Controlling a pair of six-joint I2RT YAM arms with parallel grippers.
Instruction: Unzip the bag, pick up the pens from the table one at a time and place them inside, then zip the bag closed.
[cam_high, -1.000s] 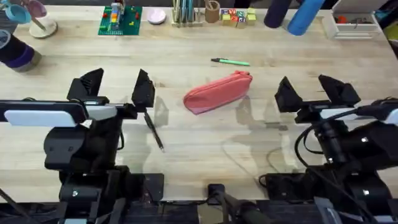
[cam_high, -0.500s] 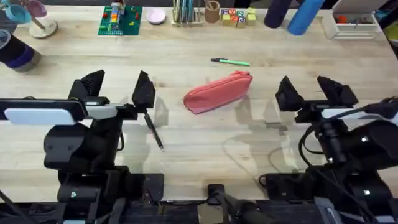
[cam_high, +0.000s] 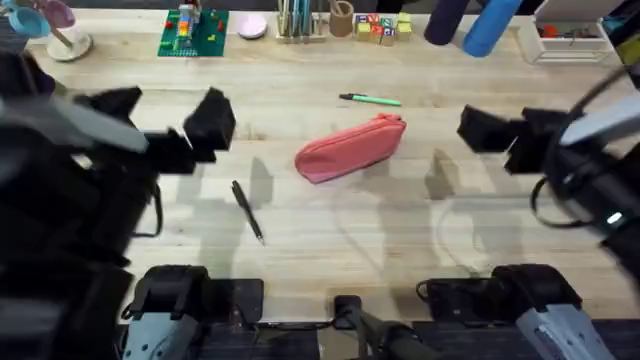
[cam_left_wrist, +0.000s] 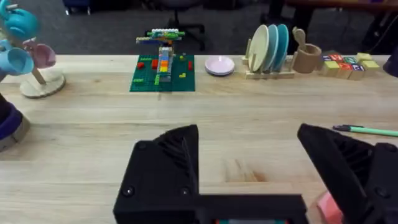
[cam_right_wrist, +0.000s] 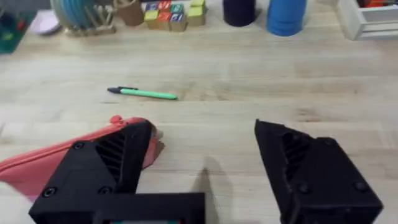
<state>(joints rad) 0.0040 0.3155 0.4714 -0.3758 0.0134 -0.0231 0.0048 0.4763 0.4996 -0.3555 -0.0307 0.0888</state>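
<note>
From overhead, the salmon-pink pouch lies slantwise mid-table, zipped as far as one can tell, with nothing yet inside. The light green pen lies just beyond the pouch, apart from it; the black pen lies nearer the bases, off the pouch's left end. The left gripper hangs left of the pouch, fingers spread and holding nothing; the right gripper hangs right of the pouch, likewise spread and empty. Flanking the pouch this way suits the unzipping step: one claw to steady the fabric, the other to take the pull.

In the left wrist view, the left gripper shows wide-apart black fingers over bare planks, a corner of the pouch beside one finger, and the green pen past it.

In the right wrist view, the right gripper is open, the pouch partly behind one finger, the green pen beyond the pouch's end.
</note>
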